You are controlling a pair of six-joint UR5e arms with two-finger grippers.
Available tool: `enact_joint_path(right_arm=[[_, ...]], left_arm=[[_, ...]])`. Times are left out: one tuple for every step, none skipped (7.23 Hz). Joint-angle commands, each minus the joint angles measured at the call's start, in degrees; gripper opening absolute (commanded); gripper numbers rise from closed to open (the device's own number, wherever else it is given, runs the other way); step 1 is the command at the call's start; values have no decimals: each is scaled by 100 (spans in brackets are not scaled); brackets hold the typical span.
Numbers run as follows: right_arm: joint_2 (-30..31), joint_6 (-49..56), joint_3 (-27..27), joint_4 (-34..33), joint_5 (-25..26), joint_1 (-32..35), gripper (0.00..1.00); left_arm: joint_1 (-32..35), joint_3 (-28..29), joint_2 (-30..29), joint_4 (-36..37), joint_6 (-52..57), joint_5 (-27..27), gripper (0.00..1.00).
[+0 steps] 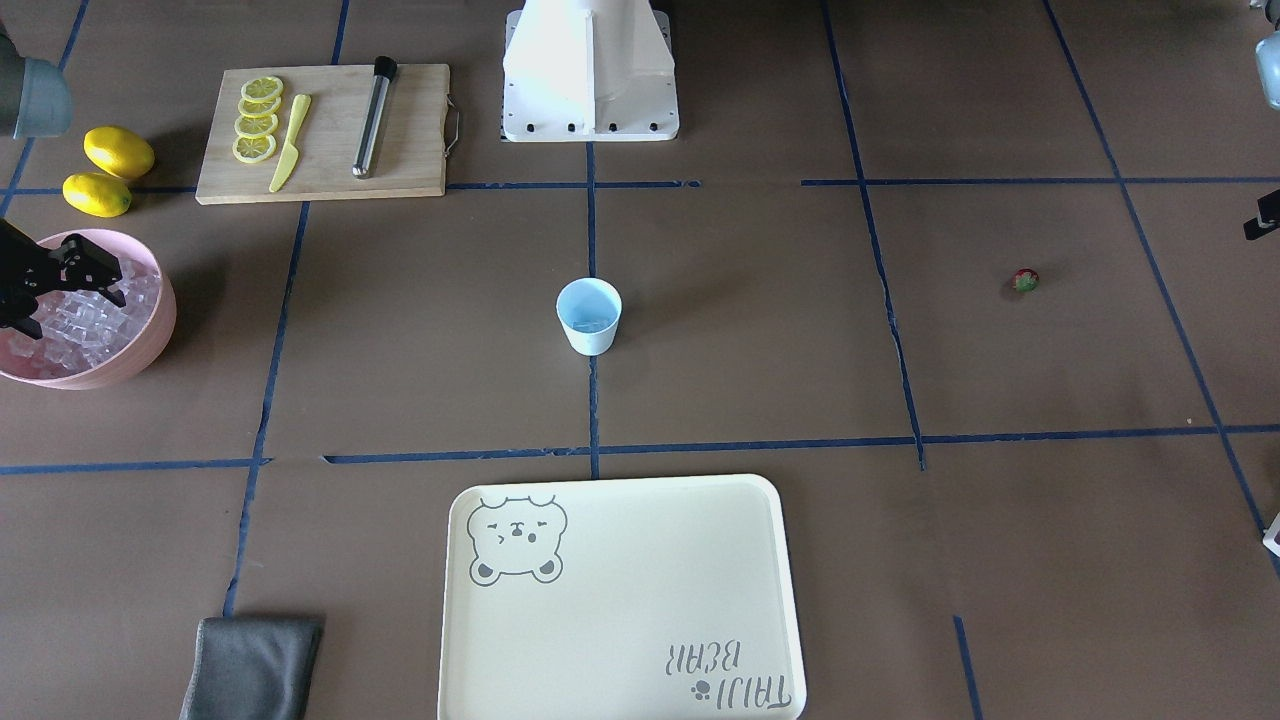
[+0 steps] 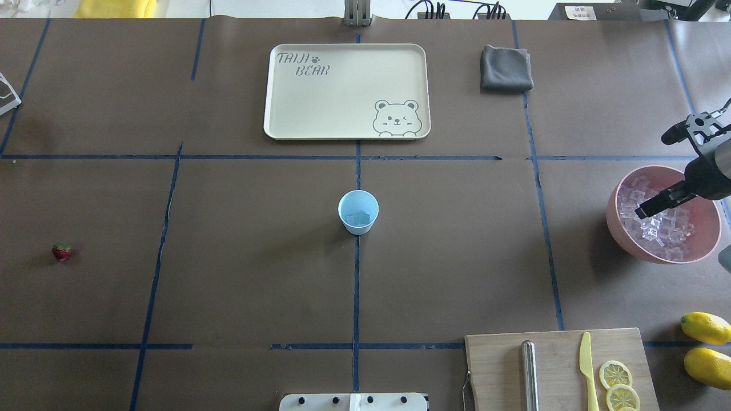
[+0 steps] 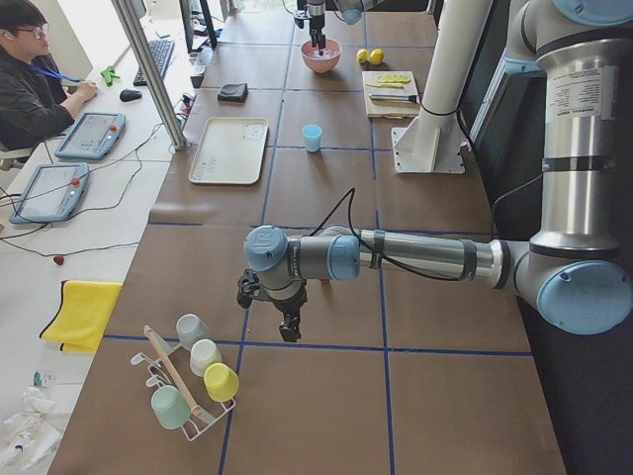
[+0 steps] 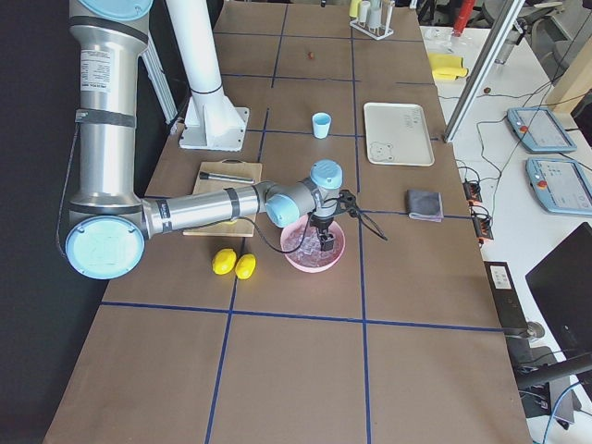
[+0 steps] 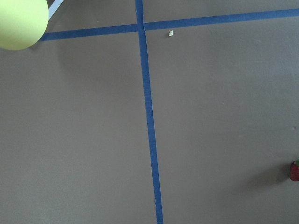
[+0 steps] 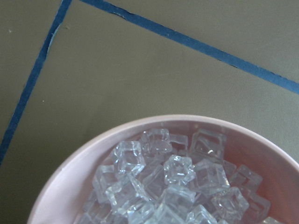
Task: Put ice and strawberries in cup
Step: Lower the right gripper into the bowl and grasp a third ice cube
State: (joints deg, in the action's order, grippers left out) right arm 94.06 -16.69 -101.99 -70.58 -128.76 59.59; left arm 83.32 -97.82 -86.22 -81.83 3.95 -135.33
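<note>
Bright, even, diffuse light across all views; soft-edged shadows fall toward the robot's left of the pink bowl and the cup; robot base blown out white in the front-facing view; ice fairly sharp, with small glints; yellow object in the left wrist view's corner blurred.

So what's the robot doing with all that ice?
It is filling a cup. Its right gripper is down over the pink bowl full of ice cubes, probably going for one; it holds none yet. The light blue cup in the middle of the table seems to have some ice in it. The little strawberry lies alone on the table, and the left gripper hangs above the table, not over the berry.
</note>
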Motion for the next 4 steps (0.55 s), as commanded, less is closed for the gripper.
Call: enact_joint_path(right_arm=[[7, -1, -49, 0, -17, -18, 97], [-2, -1, -58, 0, -17, -18, 96], [-2, -1, -67, 0, -8, -18, 79], [15, -1, -67, 0, 35, -9, 35]], left_arm=[[0, 0, 0, 0, 0, 6, 100], [0, 0, 0, 0, 0, -2, 100], [0, 0, 0, 0, 0, 6, 100], [0, 0, 0, 0, 0, -2, 100]])
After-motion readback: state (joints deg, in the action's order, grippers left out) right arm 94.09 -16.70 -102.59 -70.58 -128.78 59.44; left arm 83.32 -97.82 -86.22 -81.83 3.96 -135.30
